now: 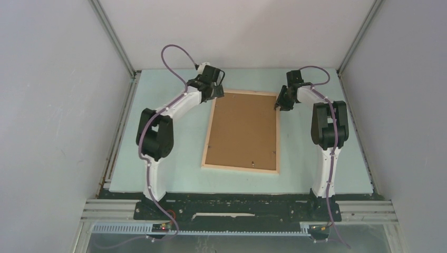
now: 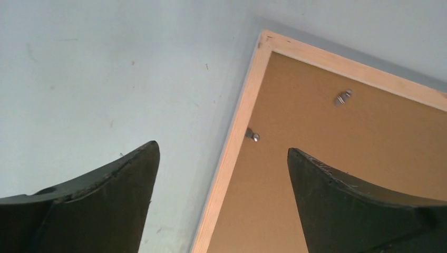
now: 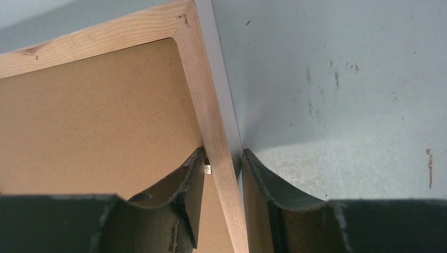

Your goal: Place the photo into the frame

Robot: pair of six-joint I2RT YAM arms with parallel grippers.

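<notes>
Face-down at table [image 1: 174, 153] centre: frame [image 1: 240, 168], backing board [image 1: 242, 132] up. At 11 o'clock corner, left fingers [image 2: 105, 200] spread wide, holding nothing. At 1 o'clock, right fingers [image 3: 176, 192] apparently pinching frame's side rail.

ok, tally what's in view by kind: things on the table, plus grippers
frame: 1
backing board: 1
grippers: 2 (left gripper, right gripper)
Total: 4
</notes>
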